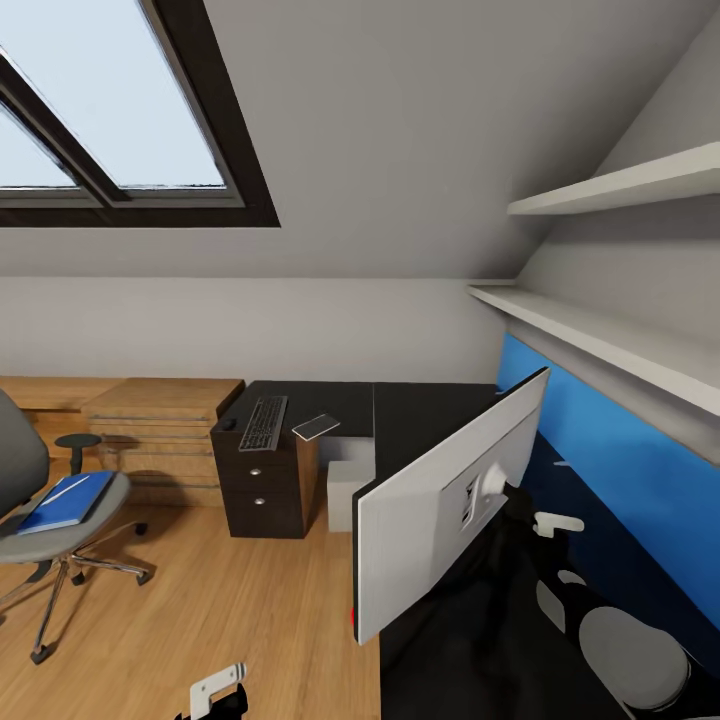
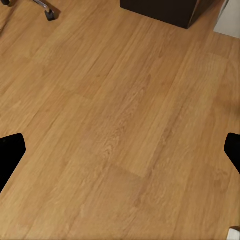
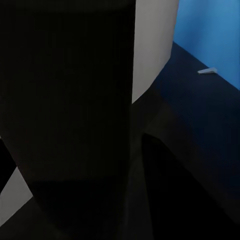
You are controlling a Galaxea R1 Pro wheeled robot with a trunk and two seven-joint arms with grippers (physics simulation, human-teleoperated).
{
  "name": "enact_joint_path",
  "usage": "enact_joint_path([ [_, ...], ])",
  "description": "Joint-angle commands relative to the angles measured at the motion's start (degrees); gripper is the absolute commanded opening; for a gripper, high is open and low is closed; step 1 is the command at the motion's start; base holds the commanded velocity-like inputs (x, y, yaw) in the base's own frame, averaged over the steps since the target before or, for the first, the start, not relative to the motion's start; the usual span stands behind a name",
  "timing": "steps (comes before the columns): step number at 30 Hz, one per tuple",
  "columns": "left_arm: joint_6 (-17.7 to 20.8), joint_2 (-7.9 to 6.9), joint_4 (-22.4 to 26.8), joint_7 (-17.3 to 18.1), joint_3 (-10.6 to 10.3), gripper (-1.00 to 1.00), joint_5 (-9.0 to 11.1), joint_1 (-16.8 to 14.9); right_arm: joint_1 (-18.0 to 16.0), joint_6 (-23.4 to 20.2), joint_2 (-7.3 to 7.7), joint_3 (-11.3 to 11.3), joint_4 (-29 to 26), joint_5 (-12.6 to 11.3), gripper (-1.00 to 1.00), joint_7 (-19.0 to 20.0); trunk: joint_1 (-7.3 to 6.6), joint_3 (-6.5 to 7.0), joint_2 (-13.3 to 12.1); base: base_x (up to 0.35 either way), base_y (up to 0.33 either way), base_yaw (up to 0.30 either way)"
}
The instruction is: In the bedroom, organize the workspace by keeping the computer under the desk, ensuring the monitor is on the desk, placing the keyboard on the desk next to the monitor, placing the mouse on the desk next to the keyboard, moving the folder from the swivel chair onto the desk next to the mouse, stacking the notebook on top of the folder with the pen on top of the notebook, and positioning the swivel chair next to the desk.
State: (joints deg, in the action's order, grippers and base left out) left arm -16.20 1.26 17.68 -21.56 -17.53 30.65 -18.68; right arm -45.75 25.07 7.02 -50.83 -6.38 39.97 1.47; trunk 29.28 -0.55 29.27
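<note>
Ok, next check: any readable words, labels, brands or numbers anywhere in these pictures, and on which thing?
None can be read.
Slim dark-keyed keyboard: key legends too small to read.
Pale grey-white back of the wide flat monitor: no label readable.
Flat bright blue folder on the grey swivel chair: no text visible.

The keyboard (image 1: pixel 263 423) lies on the desk (image 1: pixel 420 410), the monitor (image 1: pixel 450 505) to its right, the swivel chair (image 1: pixel 40 500) left.

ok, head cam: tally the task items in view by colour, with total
Black: 1, desk
Grey/white: 4, monitor, notebook, computer, swivel chair
Dark grey: 2, keyboard, mouse
Blue: 1, folder
Total: 8
</note>
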Motion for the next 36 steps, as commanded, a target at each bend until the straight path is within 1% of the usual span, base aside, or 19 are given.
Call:
enact_joint_path([
  [1, -0.23, -0.04, -0.02, -0.33, -0.49, 1.0, 0.45, -0.04, -0.05, 0.21, -0.01, -0.32, 0.05, 0.19, -1.0, 0.2, 0.02, -0.06, 0.07, 0.0, 0.0, 0.0],
  [26, -0.23, -0.11, -0.02, -0.32, -0.49, 1.0, 0.37, -0.04, -0.05, 0.59, -0.06, -0.41, 0.21, 0.12, -1.0, 0.65, 0.02, -0.06, 0.07, 0.0, -0.001, 0.0],
  [29, -0.23, -0.11, -0.02, -0.32, -0.49, 1.0, 0.42, -0.04, -0.05, 0.59, -0.07, -0.41, 0.22, 0.11, -1.0, 0.65, 0.02, -0.06, 0.07, 0.0, -0.144, 0.0],
  [36, -0.22, -0.17, -0.02, -0.31, -0.49, 1.0, 0.46, -0.04, -0.05, 0.64, -0.08, -0.41, 0.22, 0.11, -1.0, 0.64, 0.02, -0.06, 0.07, 0.0, -0.272, 0.0],
])
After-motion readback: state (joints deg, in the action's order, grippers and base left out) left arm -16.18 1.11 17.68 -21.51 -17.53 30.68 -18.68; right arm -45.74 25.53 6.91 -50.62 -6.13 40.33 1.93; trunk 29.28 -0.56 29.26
